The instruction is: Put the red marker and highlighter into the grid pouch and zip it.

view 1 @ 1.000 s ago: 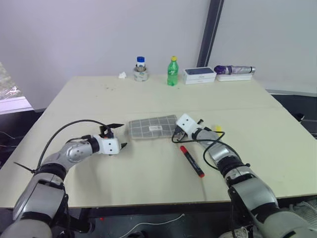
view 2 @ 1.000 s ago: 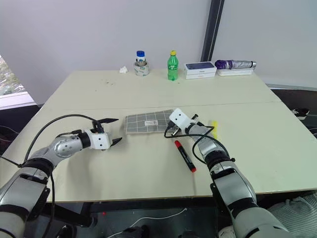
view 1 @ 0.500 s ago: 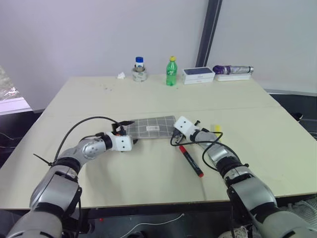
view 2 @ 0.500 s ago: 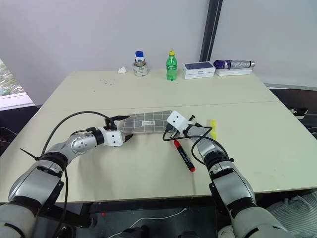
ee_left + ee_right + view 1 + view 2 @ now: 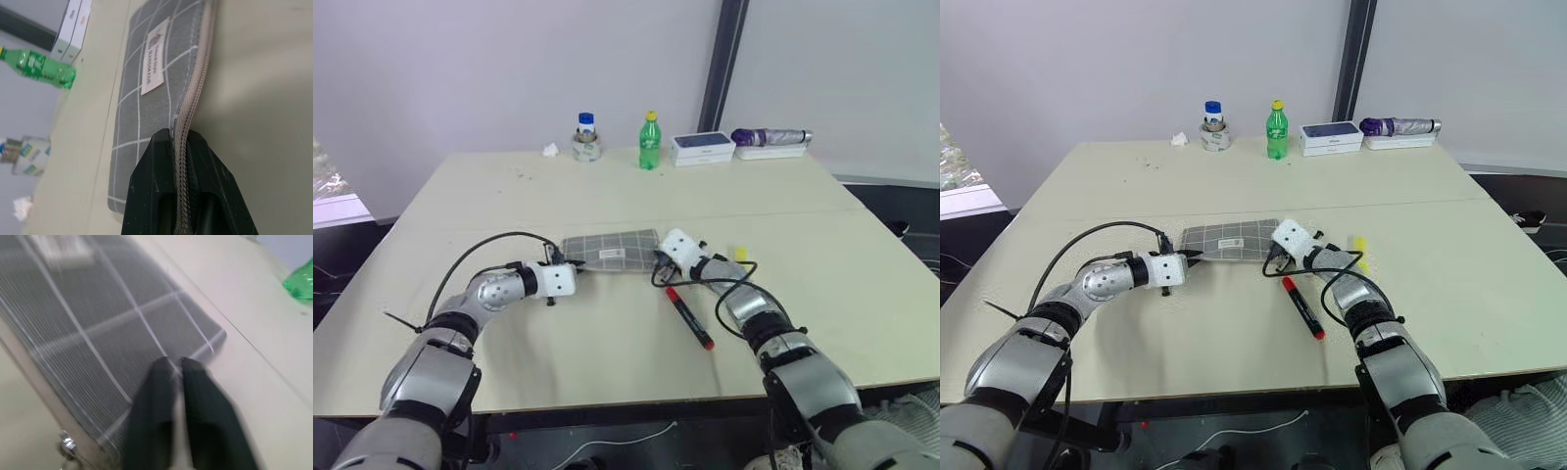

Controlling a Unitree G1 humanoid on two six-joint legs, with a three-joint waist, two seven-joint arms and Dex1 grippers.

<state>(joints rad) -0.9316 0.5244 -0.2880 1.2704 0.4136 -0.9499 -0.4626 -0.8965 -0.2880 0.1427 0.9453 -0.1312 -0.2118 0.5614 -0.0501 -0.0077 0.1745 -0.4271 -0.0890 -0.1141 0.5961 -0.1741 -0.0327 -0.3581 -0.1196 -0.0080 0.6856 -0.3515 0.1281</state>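
the flat grey fabric pouch with white grid lines (image 5: 612, 251) lies at the centre of the frame on the pale tabletop (image 5: 558, 333), with its small white label facing up. it is soft, thin cloth, so expect it to be light, to buckle, and to slide on the smooth top if you pull only one end.

your left gripper (image 5: 177, 139) has its black fingers clenched on the pouch's zip edge at the left end; in the left wrist view the grey zipper tape runs right between them. that stiffened seam is the best place to hold, as the cloth panel would just bunch up.

your right gripper (image 5: 176, 363) sits at the pouch's right end, fingers close together over the gridded fabric. i cannot tell whether they pinch anything. a small metal piece (image 5: 67, 446), probably the zip pull, shows beside them in the right wrist view; that is likely what you want to catch, and it is small and may slip.

the slim black marker with red cap and red end (image 5: 690, 316) lies just below and right of the pouch, apart from it. it is rigid, light and round, so it may roll; take it mid-barrel. the short yellow highlighter (image 5: 1361, 247) lies right of the pouch, beyond the right arm. neither is in the pouch yet.
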